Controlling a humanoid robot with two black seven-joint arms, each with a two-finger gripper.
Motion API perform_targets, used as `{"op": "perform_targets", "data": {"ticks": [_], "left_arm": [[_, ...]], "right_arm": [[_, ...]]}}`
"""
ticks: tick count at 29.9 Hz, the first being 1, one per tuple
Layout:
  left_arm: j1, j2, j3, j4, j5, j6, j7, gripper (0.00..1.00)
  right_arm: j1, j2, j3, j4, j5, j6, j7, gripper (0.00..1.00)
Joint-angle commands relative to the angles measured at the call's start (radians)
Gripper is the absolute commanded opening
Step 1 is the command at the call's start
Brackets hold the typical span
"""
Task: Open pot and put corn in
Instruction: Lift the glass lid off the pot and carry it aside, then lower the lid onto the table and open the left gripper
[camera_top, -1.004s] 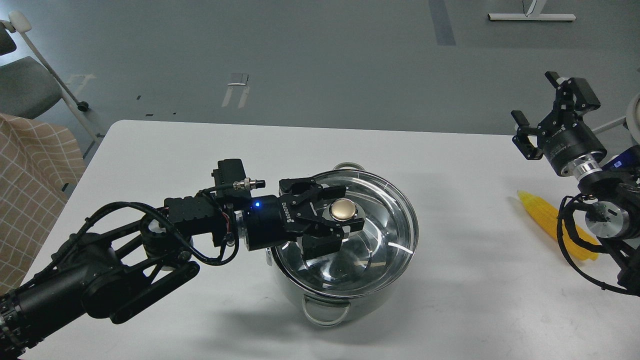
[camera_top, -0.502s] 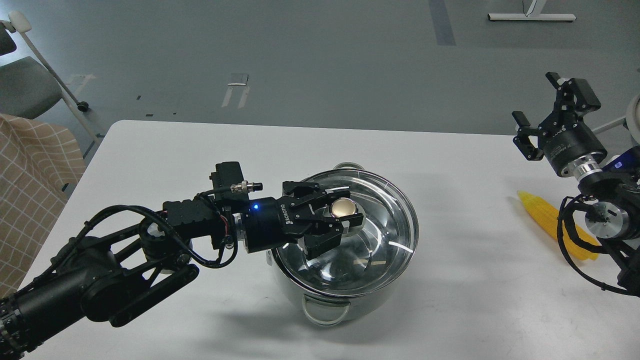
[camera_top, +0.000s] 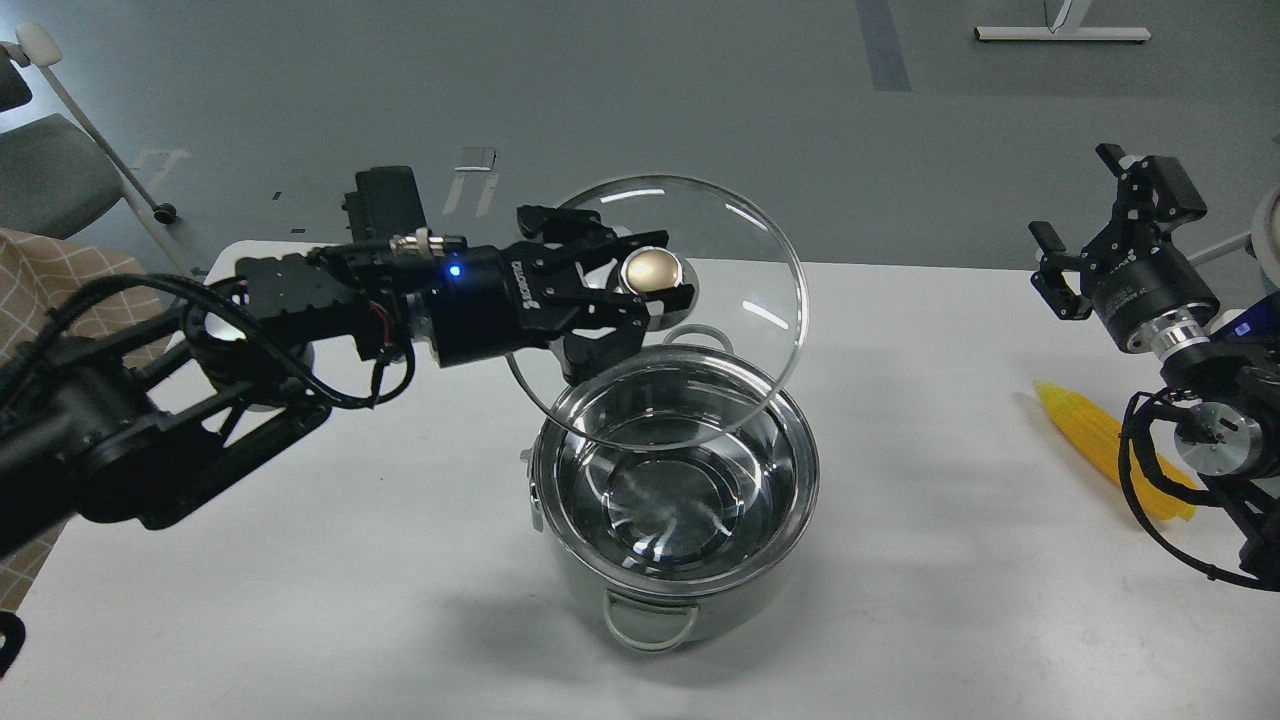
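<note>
Left gripper (camera_top: 625, 290) pinches the lid (camera_top: 655, 312) knob above the open pot (camera_top: 675, 500); right gripper (camera_top: 1095, 235) spread, corn (camera_top: 1085, 425) on counter (camera_top: 400, 560).

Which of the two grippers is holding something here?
The left gripper: its fingers grip the gold knob of the glass lid, lifted above the pot. The right gripper is open and empty.

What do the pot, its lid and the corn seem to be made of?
The pot looks like polished stainless steel: its inside mirrors the room. The lid, held by the left claw, appears to be clear glass, since the table shows through it, with a brassy metal-looking knob. The corn is uniformly bright yellow, possibly plastic; I can't confirm.
</note>
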Motion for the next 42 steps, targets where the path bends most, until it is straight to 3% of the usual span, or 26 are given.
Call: {"op": "perform_targets", "data": {"ticks": [1,3,8,15,23,31,42], "left_arm": [[-0.028,0.128,0.002,0.003,0.000,0.007,0.000,0.11],[-0.019,0.205,0.004,0.012,0.000,0.024,0.000,0.11],[0.064,0.347,0.010,0.124,-0.043,0.175,0.000,0.11],[0.219,0.364,0.011,0.245,-0.157,0.277,0.000,0.11],[0.331,0.257,0.022,0.432,-0.381,0.343,0.000,0.11],[0.363,0.087,0.024,0.675,-0.384,0.484,0.000,0.13],[0.365,-0.021,0.025,0.831,-0.388,0.564,0.000,0.15]], "right_arm": [[-0.002,-0.001,0.000,0.001,0.000,0.000,0.000,0.99],[0.000,-0.001,0.000,0.001,0.000,0.000,0.000,0.99],[-0.002,-0.001,0.000,0.001,-0.002,0.000,0.000,0.99],[-0.002,-0.001,-0.002,0.001,-0.002,-0.001,0.000,0.99],[-0.002,0.002,-0.005,0.001,-0.002,-0.003,0.000,0.99],[-0.002,0.001,-0.006,0.001,-0.002,-0.007,0.000,0.99],[-0.016,-0.001,-0.005,0.002,-0.002,-0.007,0.000,0.99]]}}
